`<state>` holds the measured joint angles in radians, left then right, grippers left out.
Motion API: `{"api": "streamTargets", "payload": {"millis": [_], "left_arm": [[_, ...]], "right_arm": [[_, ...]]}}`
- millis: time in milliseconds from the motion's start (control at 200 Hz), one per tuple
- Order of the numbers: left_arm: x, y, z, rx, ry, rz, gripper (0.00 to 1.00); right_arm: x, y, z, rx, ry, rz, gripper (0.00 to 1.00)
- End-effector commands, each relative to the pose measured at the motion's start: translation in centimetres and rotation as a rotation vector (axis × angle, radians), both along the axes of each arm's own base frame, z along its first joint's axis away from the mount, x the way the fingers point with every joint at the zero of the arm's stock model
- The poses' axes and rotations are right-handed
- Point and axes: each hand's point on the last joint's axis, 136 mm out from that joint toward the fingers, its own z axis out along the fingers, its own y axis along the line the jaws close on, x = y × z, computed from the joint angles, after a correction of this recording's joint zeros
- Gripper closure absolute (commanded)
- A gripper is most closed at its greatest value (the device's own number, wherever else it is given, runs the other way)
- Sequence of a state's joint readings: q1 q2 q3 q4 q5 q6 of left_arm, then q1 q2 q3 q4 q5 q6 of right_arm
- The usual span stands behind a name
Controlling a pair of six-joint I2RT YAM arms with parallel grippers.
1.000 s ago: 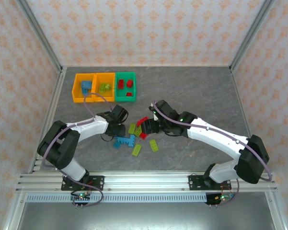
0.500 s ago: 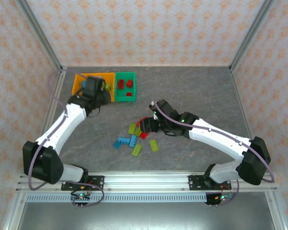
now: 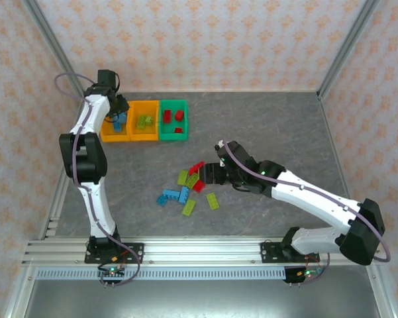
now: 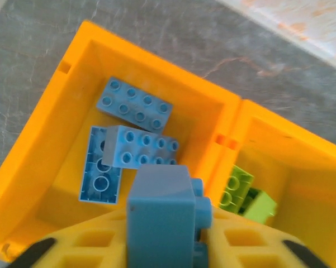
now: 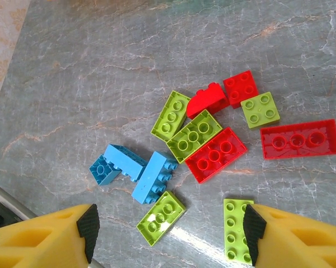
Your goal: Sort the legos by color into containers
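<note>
since a second ago, swings the left gripper (image 4: 165, 245) away from the loose pile (image 3: 189, 189) and out over the left orange bin (image 4: 39, 151). shows a blue brick (image 4: 159, 206) between the jaws, above other blue ones (image 4: 135, 106) lying in that bin. hard to tell, this close up, whether clamped or just let go. keeps the right gripper (image 5: 168, 226) high over the pile, jaws wide apart and holding nothing. leaves red bricks (image 5: 215, 154), lime bricks (image 5: 194, 135) and loose blue bricks (image 5: 154, 177) on the table (image 5: 72, 67). has lime ones (image 4: 237, 190) in the middle bin (image 4: 302, 167) and red ones (image 3: 179, 116) in the green bin (image 3: 173, 138).

could go wrong on the left with a release off-centre: strikes the shared wall and bounces into the lime side. could also land on the heaped blue ones and tumble over the rim. on the right, could pinch two touching bricks at once in that tight cluster, or shove neighbours aside while closing.
</note>
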<state>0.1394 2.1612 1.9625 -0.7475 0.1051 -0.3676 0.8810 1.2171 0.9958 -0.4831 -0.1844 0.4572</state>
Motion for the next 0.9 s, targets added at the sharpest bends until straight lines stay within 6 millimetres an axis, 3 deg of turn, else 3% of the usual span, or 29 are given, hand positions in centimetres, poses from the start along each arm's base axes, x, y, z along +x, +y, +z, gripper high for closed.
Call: {"api": "streamTargets", "payload": {"millis": [0, 160, 195, 295, 375, 425, 576, 711, 801, 896], "left_arm": [[-1.2, 0.4, 4.2, 0.015, -0.021, 0.010, 0.51], [-3.0, -1.4, 8.2, -0.045, -0.153, 0.012, 0.49], [-4.1, -2.3, 10.1, -0.060, -0.202, 0.001, 0.49], [-7.4, -6.8, 13.3, -0.111, -0.313, -0.089, 0.50], [-11.3, -11.5, 15.2, -0.095, -0.358, -0.213, 0.50], [-14.0, -14.5, 15.9, -0.080, -0.375, -0.308, 0.50], [-23.0, -21.6, 16.5, -0.070, -0.397, -0.598, 0.50], [-29.4, -24.8, 16.1, -0.030, -0.379, -0.847, 0.50], [-32.0, -25.7, 14.4, 0.000, -0.302, -0.998, 0.46], [-32.0, -24.5, 11.7, 0.090, -0.234, -0.996, 0.43]], "right_arm": [[-0.2, -1.4, 0.6, -0.004, -0.029, -0.048, 0.29], [0.5, -1.6, 1.1, -0.008, -0.060, -0.078, 0.28], [1.0, -2.0, 1.0, -0.021, -0.073, -0.111, 0.26], [2.7, -4.2, 0.8, -0.082, -0.127, -0.248, 0.18], [3.8, -5.4, 0.7, -0.105, -0.142, -0.299, 0.15], [4.5, -5.5, -0.6, -0.144, -0.125, -0.300, 0.14], [5.5, -4.9, -3.4, -0.262, -0.066, -0.260, 0.12], [7.0, -6.9, -6.3, -0.327, 0.009, -0.463, 0.11], [7.1, -6.6, -8.6, -0.276, 0.158, -0.606, 0.11], [6.9, -5.3, -11.2, -0.247, 0.294, -0.697, 0.11]]}}
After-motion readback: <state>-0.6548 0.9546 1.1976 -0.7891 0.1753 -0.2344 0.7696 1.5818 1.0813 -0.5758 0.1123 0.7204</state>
